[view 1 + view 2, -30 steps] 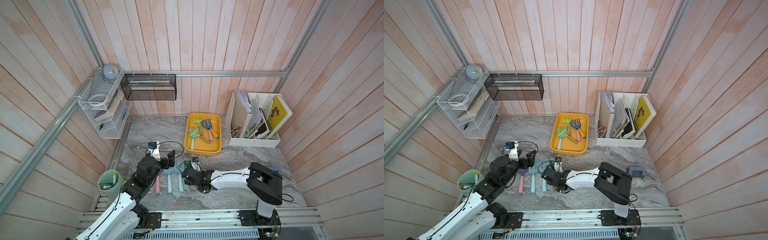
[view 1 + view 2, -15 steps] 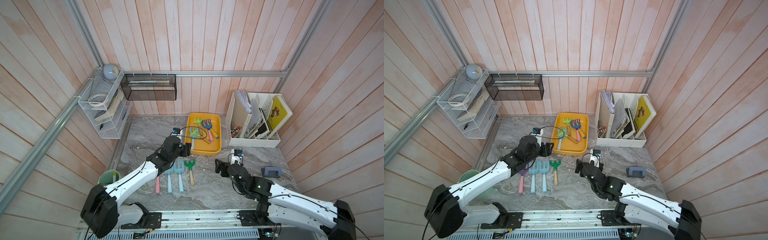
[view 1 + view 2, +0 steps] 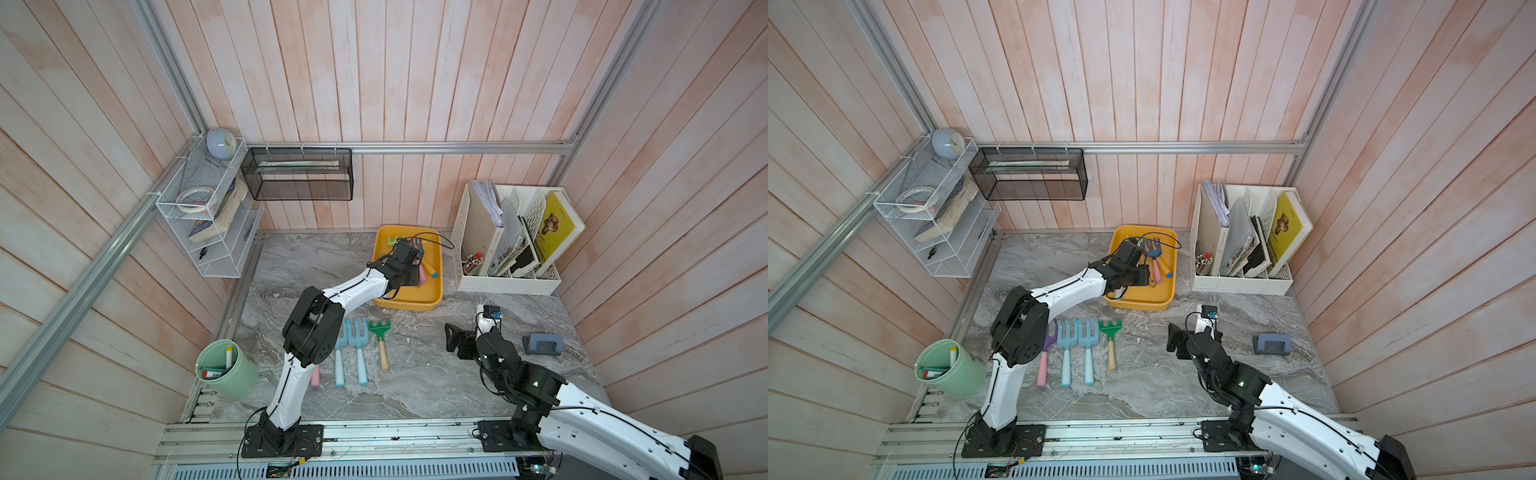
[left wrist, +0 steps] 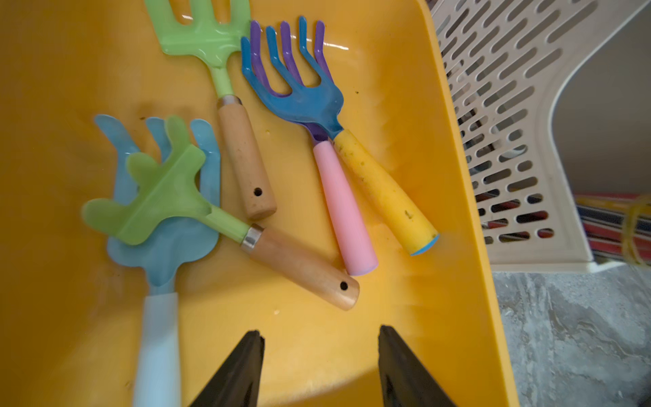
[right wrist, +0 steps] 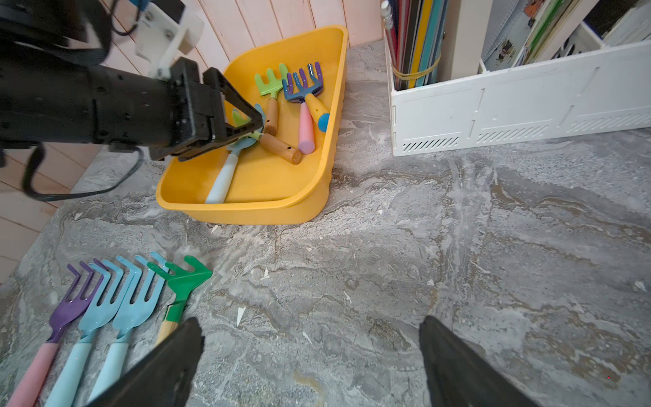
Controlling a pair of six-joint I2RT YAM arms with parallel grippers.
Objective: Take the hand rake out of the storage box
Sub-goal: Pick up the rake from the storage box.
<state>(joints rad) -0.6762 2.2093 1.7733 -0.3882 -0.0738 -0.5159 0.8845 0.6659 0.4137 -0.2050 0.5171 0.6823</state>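
Note:
The storage box, a shallow yellow-orange tray, stands at the back of the table and holds several hand rakes. In the left wrist view a light green hand rake with a wooden handle lies across a pale blue one. Beside them lie a second green rake, a blue rake with a yellow handle and a purple one with a pink handle. My left gripper hovers open inside the box, just short of the wooden handle's end, holding nothing. My right gripper is open over bare tabletop.
Several rakes lie in a row on the marble top in front of the box. A white file organizer stands right of the box. A grey hole punch, a green cup and a black mesh basket are around the edges.
My left arm has swung from the row of rakes to above the box, and its jaws have narrowed. My right arm has pulled back to the right and opened wider.

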